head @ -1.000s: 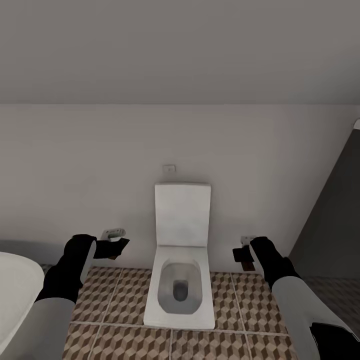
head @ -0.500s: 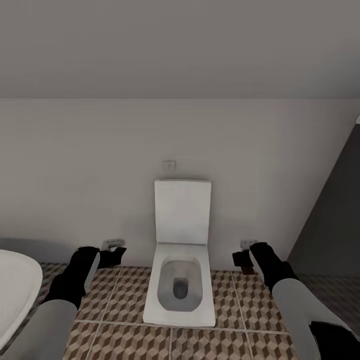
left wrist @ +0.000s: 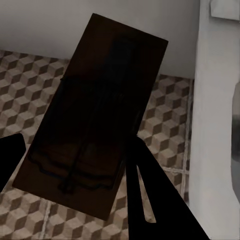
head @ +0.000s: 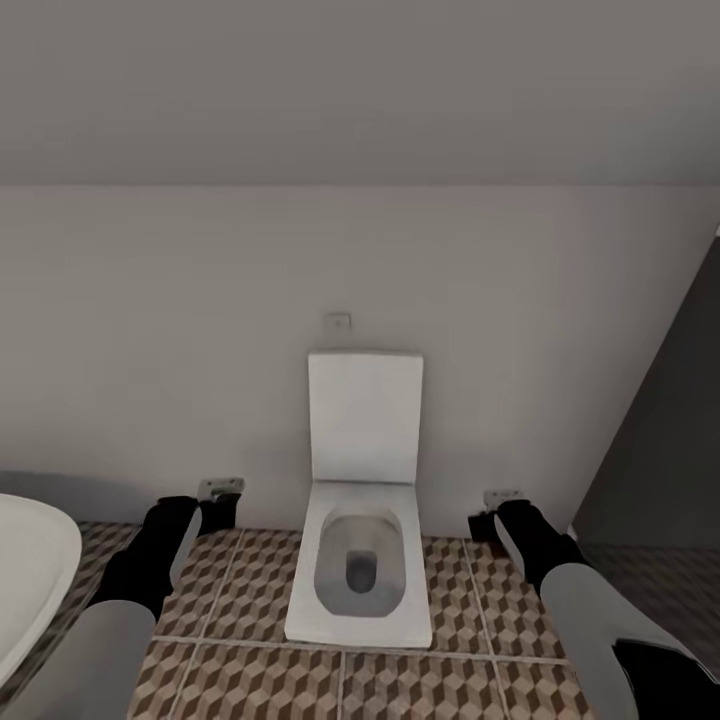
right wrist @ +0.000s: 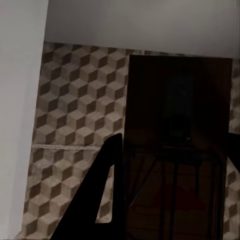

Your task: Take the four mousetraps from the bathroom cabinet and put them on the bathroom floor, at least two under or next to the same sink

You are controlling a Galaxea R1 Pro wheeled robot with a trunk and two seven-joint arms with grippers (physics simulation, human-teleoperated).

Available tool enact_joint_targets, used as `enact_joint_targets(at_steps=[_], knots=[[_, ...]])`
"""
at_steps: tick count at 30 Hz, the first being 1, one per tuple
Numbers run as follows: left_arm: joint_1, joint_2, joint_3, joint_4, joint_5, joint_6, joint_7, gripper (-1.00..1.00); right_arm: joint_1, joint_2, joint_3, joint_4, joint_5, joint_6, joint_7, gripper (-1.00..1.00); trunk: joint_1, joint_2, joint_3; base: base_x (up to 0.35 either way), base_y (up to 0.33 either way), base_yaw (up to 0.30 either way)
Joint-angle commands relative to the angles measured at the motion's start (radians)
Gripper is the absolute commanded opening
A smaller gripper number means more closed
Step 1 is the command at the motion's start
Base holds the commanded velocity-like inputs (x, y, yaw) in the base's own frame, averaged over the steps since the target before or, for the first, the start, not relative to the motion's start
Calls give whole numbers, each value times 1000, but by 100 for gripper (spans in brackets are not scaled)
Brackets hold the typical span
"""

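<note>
The left gripper is clamped on a flat dark-brown rectangular mousetrap. The left wrist view shows the slab tilted between the black fingers, its thin wire parts faintly visible on the dark face. Past that trap lies the bathroom floor of large square tiles printed with brown, beige and white cubes, and just beside it the white side of the square toilet.

The right gripper likewise holds a second dark-brown mousetrap slab between its black fingers — the right wrist view shows it squarer to the camera, wire bars crossing its near end, with the same cube-patterned tiles beyond and a pale grout line running across them.

From the head view both grippers hang low, near the foot of the plain off-white wall, one on each side of the white toilet, whose lid stands upright. The traps themselves show there only as small dark shapes at the gripper tips. That view adds the room: a small pale wall plate above the toilet lid, the curved rim of a white sink outside the left arm, and a dark grey panel beyond the right arm.
</note>
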Motion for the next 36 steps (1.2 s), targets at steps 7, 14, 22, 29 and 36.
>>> enact_joint_targets(at_steps=[7,14,22,29,36], knots=[[-1,-2,3,9,-6,-49,-4,-100,-1,1,-12,66,7,-80,-44,-100,27,-50,-23,0,0,0],[-1,-2,5,14,-7,-73,-4,-100,-1,1,-14,109,6,-138,-50,-100,54,-99,-45,0,0,0],[-1,-3,5,15,-10,-128,-2,-100,-1,3,-14,119,6,-155,-50,-100,84,-155,-70,0,0,0],[-1,-4,1,17,-9,-200,0,-100,-1,2,-14,120,5,-156,-50,-100,111,-204,-92,0,0,0],[-1,-6,-3,23,-9,-220,30,-100,-1,0,-14,120,5,-156,-50,-100,138,-253,-114,0,0,0]])
